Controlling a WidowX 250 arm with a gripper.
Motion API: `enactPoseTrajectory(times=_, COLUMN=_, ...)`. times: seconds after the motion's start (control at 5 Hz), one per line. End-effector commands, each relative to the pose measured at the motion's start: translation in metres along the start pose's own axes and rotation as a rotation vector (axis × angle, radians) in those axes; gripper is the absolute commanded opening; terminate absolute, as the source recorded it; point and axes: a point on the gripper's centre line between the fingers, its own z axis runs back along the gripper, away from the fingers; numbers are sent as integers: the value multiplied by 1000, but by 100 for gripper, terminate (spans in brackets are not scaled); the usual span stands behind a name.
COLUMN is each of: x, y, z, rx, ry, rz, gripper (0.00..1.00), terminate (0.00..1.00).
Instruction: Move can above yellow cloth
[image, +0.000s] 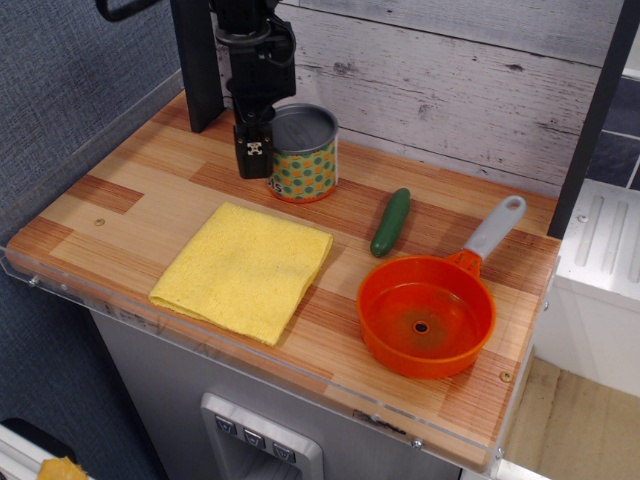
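The can (304, 160), silver-topped with a green and orange dotted label, is upright at the back of the wooden table (130, 215), just beyond the far edge of the yellow cloth (243, 268). The cloth lies flat and folded at the front left. My gripper (268, 150) comes down from above and grips the can's left rim. One black finger (253, 152) shows outside the can's left wall; the other is hidden. The can's base is at or just above the table surface.
A green cucumber-like piece (391, 222) lies right of the can. An orange pot (425, 314) with a grey handle (495, 228) sits at the front right. A whitewashed plank wall (450, 80) stands close behind the can.
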Motion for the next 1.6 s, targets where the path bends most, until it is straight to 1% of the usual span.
enactPoseTrajectory(times=0.0, x=36, y=-2, z=26, rx=80, ry=-13, rz=-15, gripper=100, terminate=0)
enactPoseTrajectory(times=0.2, x=43, y=2, z=35, rx=77, ry=-30, rz=27, gripper=100, terminate=0)
enactPoseTrajectory(times=0.4, x=35, y=4, z=42, rx=77, ry=-8, rz=70, gripper=100, terminate=0)
enactPoseTrajectory(times=0.6, x=8, y=4, z=55, rx=128, ry=55, rz=243, gripper=100, terminate=0)
enactPoseTrajectory(times=0.8, x=-20, y=0, z=73, rx=131, ry=27, rz=409, gripper=100, terminate=0)
enactPoseTrajectory(times=1.0, x=-46, y=-3, z=87, rx=101, ry=25, rz=519, gripper=100, terminate=0)
enactPoseTrajectory(times=1.2, x=-68, y=-5, z=97, rx=104, ry=46, rz=607, gripper=100, terminate=0)
enactPoseTrajectory(times=1.4, x=-77, y=-8, z=105, rx=126, ry=29, rz=663, gripper=100, terminate=0)
